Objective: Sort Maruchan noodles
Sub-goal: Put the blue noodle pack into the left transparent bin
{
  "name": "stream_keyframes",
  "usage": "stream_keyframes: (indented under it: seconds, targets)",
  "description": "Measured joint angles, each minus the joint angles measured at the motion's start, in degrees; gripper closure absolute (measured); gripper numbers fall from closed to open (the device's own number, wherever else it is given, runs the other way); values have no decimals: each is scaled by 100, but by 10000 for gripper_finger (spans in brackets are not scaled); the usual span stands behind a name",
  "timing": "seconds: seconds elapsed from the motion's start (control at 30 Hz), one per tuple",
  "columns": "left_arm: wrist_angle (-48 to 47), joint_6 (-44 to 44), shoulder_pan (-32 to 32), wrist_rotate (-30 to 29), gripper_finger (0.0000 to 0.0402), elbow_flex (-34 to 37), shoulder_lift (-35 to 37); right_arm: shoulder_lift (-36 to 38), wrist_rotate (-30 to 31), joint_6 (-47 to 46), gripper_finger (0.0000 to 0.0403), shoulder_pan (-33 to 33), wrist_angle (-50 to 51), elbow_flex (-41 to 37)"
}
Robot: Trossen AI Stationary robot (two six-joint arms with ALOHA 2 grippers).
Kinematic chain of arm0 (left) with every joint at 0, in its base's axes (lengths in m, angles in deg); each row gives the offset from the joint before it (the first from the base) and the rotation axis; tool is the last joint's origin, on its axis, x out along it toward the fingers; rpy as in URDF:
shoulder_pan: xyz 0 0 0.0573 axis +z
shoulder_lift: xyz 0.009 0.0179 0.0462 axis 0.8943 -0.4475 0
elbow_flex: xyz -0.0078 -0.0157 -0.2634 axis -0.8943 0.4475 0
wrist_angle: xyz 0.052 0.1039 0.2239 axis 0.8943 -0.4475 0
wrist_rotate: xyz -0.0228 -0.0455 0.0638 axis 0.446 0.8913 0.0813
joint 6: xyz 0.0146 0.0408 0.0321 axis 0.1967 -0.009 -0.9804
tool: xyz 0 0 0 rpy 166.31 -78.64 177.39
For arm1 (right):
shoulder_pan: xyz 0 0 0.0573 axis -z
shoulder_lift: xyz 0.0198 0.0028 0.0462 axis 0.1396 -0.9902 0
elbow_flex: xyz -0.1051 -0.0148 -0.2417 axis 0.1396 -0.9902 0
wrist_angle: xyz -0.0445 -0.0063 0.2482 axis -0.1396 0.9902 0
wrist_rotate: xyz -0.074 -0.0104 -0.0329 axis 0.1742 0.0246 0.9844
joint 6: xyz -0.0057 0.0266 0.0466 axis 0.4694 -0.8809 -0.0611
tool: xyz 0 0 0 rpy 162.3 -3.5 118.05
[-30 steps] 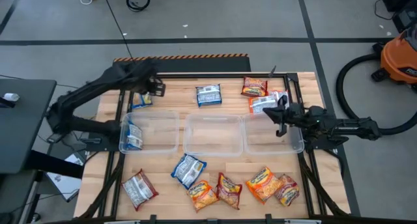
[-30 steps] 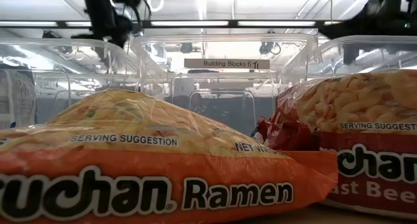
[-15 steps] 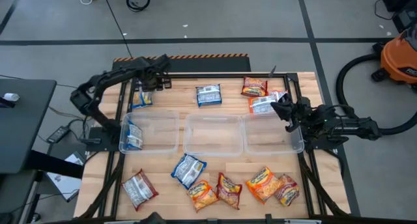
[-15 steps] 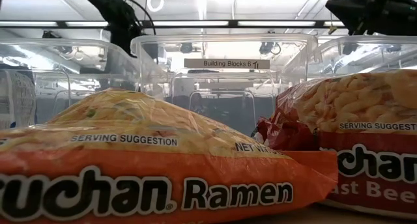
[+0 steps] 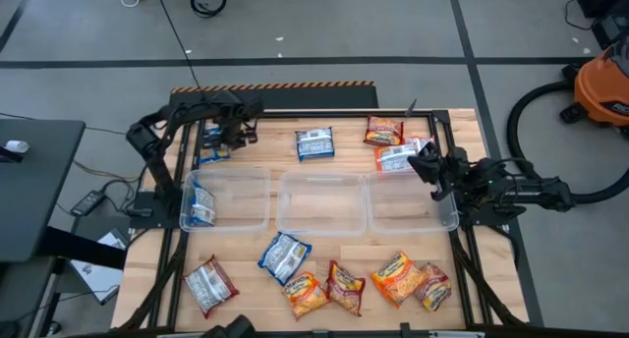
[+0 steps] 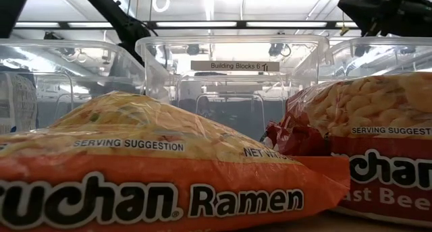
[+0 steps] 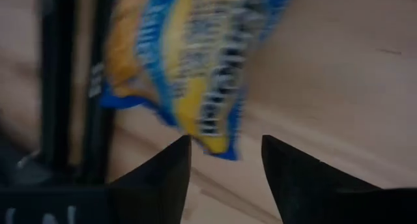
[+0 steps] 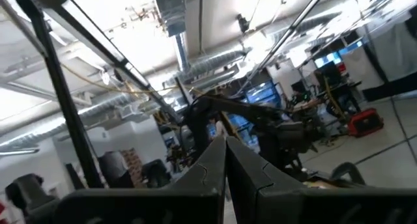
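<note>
Hovering left gripper [image 7: 221, 155] fingers apart beside blue packet [image 7: 195, 61], table edge [image 7: 71, 87] close

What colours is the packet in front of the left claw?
Blue and yellow with white, on the noodle packet; clearest in the left wrist view.

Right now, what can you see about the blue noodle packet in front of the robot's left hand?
The blue noodle packet is a small flat bag of crinkly, shiny plastic, blue and white with yellow patches and dark print. It lies flat on the wooden table, at its far left corner beside the dark frame rail, behind the left clear bin. The left gripper is just above it with fingers apart, not gripping it. Only the table seems to touch it.
</note>
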Motion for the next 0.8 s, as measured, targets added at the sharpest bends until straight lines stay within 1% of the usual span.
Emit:
stream_keyframes:
  seconds: [0.2,0.4,0.53,0.67,0.8]
  targets:
    - [-69,188,22,-154,189,0,-276,2,-226,-115,385,0,208,0]
    - [-63,52,225,38,189,0,-710,1,-232,-407,385,0,219,0]
    - [-66,-191,220,187,191,0,-738,0,-232,-459,385,0,221,0]
    - [-200,-258,170,242,215,0,-738,1,-230,-362,385,0,230,0]
    - [-200,-258,188,211,259,0,-738,1,-228,-312,385,0,234,0]
